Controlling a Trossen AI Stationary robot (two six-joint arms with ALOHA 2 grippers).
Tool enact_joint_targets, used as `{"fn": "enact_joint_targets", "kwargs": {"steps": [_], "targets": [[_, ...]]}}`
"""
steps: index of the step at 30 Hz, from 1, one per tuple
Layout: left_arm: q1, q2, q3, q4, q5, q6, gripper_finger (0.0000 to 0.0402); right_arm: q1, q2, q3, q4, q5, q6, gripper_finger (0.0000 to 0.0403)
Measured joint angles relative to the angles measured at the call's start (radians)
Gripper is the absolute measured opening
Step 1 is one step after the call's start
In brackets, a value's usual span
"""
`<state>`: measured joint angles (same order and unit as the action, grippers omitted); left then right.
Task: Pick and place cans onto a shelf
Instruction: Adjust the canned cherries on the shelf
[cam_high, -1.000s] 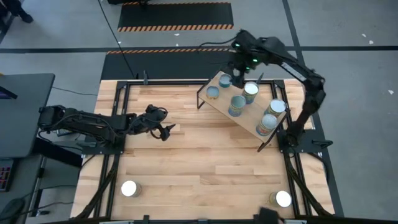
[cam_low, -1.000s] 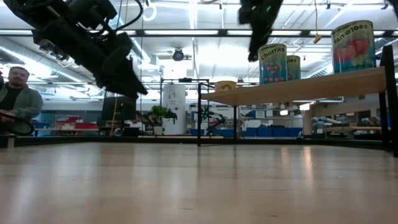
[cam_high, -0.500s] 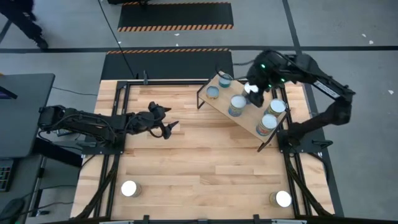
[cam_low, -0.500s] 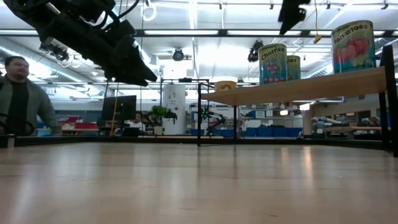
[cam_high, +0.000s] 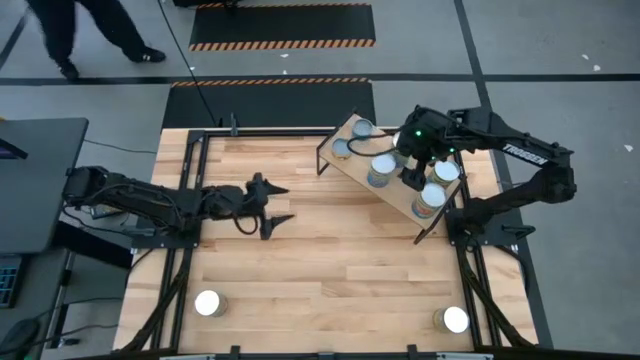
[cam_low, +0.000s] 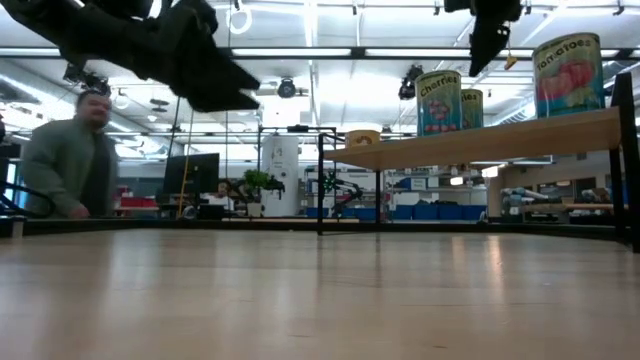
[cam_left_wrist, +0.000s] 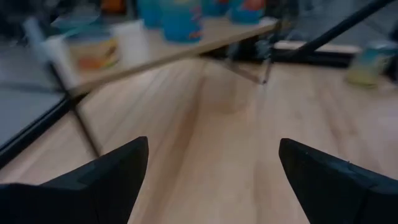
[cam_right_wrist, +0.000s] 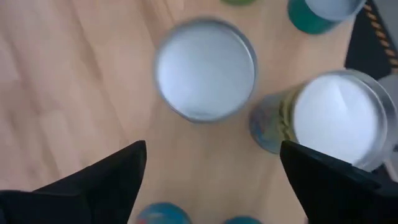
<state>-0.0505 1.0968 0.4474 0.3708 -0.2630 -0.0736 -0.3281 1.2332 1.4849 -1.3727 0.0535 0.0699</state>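
We see round tins with shiny pale tops and paper labels, the cans (cam_high: 382, 168), standing on the shelf (cam_high: 352, 166), a light-wood board on a thin black frame at the counter's (cam_high: 330, 250) far right. Two more cans (cam_high: 208, 302) sit near the front edge. The right hand (cam_high: 413, 180) hovers above the shelf, fingers spread, holding nothing. The left hand (cam_high: 278, 203) is wide open and empty over bare planks. Labels mostly blurred. A person (cam_low: 70, 160) stands in the workshop behind.
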Motion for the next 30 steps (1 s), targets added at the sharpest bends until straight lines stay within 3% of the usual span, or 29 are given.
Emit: {"fn": "enact_joint_targets", "kwargs": {"steps": [5, 9, 17, 30], "targets": [[-0.033, 0.138, 0.000, 0.238, 0.009, 0.018, 0.0368, -0.049, 0.017, -0.018, 0.017, 0.094, -0.095, 0.0379], [-0.025, 0.267, 0.011, 0.413, -0.001, 0.010, 0.0368, -0.109, 0.025, -0.045, 0.037, 0.110, -0.189, 0.0375], [0.005, 0.440, 0.246, 0.301, -0.078, -0.018, 0.0350, -0.210, 0.030, -0.070, 0.082, 0.091, -0.372, 0.0374], [0.015, 0.697, 0.540, 0.290, -0.161, 0.064, 0.0348, -0.223, -0.039, -0.061, 0.018, 0.083, -0.386, 0.0374]]}}
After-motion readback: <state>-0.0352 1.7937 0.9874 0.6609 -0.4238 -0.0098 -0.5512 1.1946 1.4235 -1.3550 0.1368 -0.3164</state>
